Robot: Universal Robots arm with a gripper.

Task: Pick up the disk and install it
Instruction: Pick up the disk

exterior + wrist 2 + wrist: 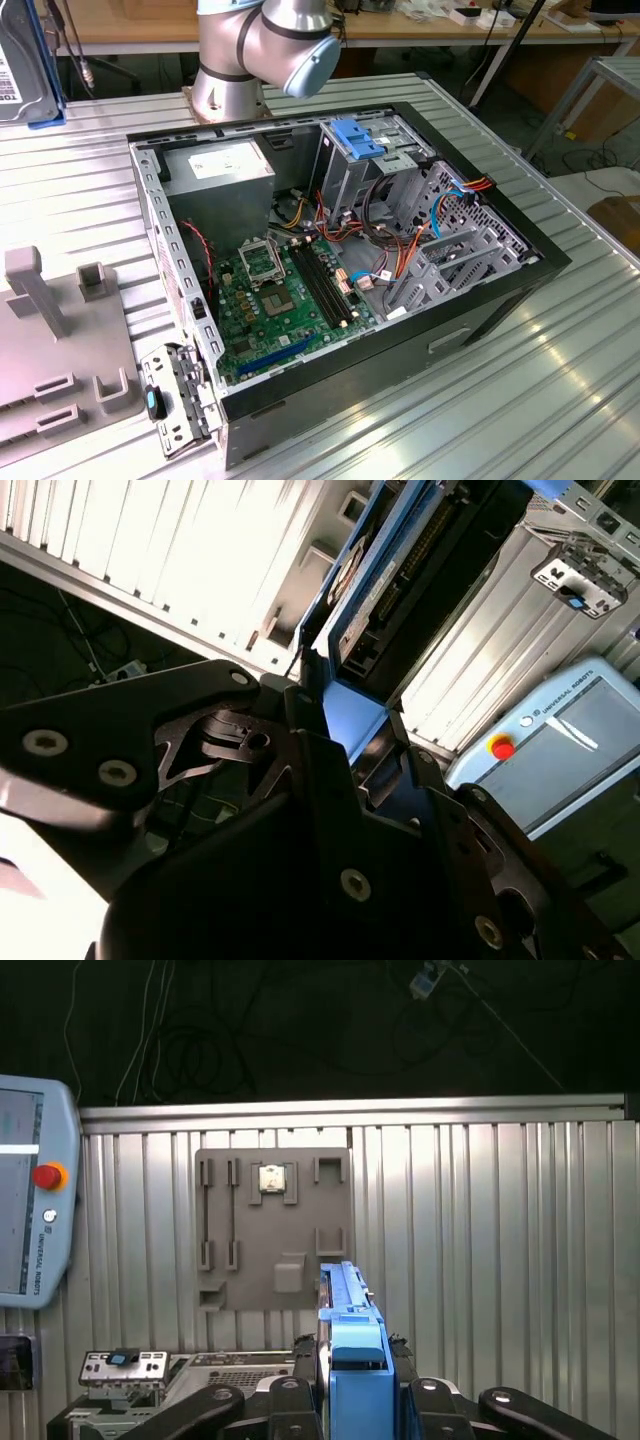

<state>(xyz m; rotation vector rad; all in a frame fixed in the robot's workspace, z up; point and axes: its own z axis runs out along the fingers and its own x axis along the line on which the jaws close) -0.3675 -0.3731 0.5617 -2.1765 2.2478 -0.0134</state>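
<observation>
In the exterior view, the disk (22, 72) is seen at the exterior view's upper left edge, well apart from the open computer case (480, 310) on the ribbed table (560, 390).

In the second wrist view, the gripper (352, 730) is seen closed on the blue carrier of the disk (385, 590).

In the first wrist view, the disk (345, 1310) is clamped edge-on between the jaws of the gripper (355, 1400). A grey fixture plate (270, 1230) is seen beyond it.

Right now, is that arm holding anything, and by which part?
Yes. The tool clamps the disk by one end of its blue carrier; the rest sticks out beyond the tool.
</observation>
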